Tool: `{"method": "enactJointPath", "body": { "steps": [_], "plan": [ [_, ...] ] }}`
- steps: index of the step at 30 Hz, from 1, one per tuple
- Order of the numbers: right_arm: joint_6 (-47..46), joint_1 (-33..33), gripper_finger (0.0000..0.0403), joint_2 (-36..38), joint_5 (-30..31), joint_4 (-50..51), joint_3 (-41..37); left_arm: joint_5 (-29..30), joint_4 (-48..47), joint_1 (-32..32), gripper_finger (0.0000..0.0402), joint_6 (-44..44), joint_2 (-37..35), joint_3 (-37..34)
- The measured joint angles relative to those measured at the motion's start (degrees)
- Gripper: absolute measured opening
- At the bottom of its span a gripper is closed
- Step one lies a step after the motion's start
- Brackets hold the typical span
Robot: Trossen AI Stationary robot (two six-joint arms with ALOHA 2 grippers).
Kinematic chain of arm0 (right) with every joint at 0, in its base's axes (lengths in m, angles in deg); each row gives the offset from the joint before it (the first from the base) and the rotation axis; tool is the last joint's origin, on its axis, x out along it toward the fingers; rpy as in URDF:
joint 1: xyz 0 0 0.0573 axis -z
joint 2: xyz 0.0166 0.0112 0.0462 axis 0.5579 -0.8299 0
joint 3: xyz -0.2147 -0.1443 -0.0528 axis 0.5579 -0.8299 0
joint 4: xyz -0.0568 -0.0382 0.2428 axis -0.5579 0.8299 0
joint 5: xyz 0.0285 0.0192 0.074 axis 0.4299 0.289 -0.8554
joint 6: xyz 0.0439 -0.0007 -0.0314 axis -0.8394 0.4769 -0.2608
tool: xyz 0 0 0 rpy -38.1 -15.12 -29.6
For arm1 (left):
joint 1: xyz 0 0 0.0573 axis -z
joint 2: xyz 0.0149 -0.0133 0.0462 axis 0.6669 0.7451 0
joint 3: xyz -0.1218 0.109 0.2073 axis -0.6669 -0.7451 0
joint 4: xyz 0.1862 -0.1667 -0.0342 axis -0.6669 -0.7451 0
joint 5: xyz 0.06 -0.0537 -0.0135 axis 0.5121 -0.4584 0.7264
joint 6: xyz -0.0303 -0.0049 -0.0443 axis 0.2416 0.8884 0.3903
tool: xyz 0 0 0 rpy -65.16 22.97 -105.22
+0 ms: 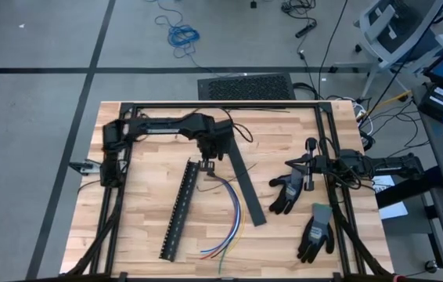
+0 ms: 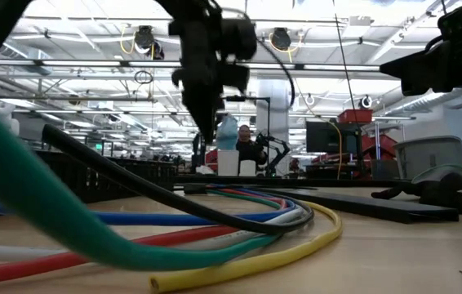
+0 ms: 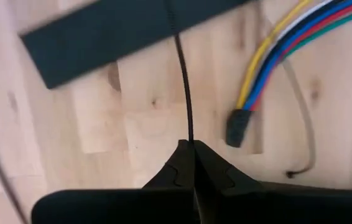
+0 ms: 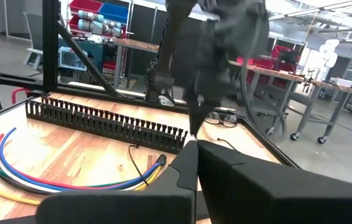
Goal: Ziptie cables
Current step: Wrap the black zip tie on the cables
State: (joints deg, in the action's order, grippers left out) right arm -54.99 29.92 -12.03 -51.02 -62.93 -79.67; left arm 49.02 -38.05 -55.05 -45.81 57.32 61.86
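1. Wooden table (image 1: 155, 110) seen from above, framed by black rails, with a workshop floor around it.
2. Near the table's middle lie the cables (image 1: 233, 215), a loose curved bundle of blue, red, yellow and green wires ending in a small dark plug (image 3: 238, 127).
3. Beside them on the left sits a long black slotted strip (image 1: 181, 210); a flat black cover (image 1: 246, 188) lies on their right.
4. The left gripper (image 3: 193, 144) hangs well above the wood near the bundle's plug end, fingers pressed together on a thin dark strand (image 3: 185, 87), apparently a ziptie, that runs away toward the cover.
5. The right gripper (image 4: 196, 144) waits at the table's right side, fingers closed on nothing, above two dark gloves (image 1: 288, 192).
6. Risk, as a judgement: the strand is thin and pinched only at its tip, so it may slip or twist out when lifted.
7. The wires are splayed, not gathered; threading the tie around them could catch only some, or drag the bundle across the table.
8. The cover lies under the strand's path and might snag it.
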Motion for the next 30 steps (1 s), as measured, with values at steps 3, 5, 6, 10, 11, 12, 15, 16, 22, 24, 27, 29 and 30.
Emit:
{"method": "enactJointPath", "body": {
  "steps": [3,5,6,10,11,12,15,16,22,24,27,29,30],
  "plan": [
    [0.01,0.00,0.0000,-0.02,0.00,0.00,0.00,-2.81,-0.76,0.56,0.0000,0.02,-4.97,0.02],
    [0.00,0.00,0.0000,-0.01,0.01,0.04,0.00,-6.70,-1.15,0.96,0.0000,0.37,-7.82,0.02],
    [0.00,0.02,0.0000,-0.02,0.02,0.00,0.00,-8.55,-1.11,1.19,0.0000,1.30,-9.36,0.02],
    [0.00,0.00,0.0000,-0.02,0.00,0.03,0.00,-11.53,0.26,2.03,0.0000,5.95,-14.97,-0.34],
    [0.01,0.01,0.0000,-0.02,0.00,0.06,0.00,-11.51,1.78,2.14,0.0000,7.16,-16.28,-1.06],
    [-0.01,0.02,0.0000,-0.01,0.00,0.00,0.00,-11.53,4.55,2.15,0.0000,9.22,-17.54,-2.20],
    [-0.01,0.00,0.0000,-0.02,0.00,0.02,0.00,-11.52,16.00,2.15,0.0000,16.57,-21.28,-8.04],
    [0.01,0.02,0.0000,-0.02,0.00,0.02,0.00,-11.51,20.18,2.15,0.0000,19.34,-22.35,-10.21],
    [1.74,0.03,0.0000,-0.01,0.08,0.01,0.00,-11.54,40.23,3.50,0.0000,32.63,-25.94,-20.97],
    [7.58,0.24,0.0000,-0.02,0.52,-0.35,0.00,-11.54,46.29,4.50,0.0000,36.44,-26.89,-23.22],
    [11.94,0.24,0.0000,-0.01,0.29,-0.45,0.00,-11.58,55.63,6.38,0.0000,40.70,-27.63,-25.56],
    [14.49,0.25,0.0000,-0.02,0.30,-0.18,0.00,-11.62,57.90,7.53,0.0000,43.45,-28.04,-26.49],
    [15.40,0.25,0.0000,-0.02,0.28,-0.20,0.00,-11.60,59.97,8.13,0.0000,44.12,-28.02,-26.56]
  ]
}}
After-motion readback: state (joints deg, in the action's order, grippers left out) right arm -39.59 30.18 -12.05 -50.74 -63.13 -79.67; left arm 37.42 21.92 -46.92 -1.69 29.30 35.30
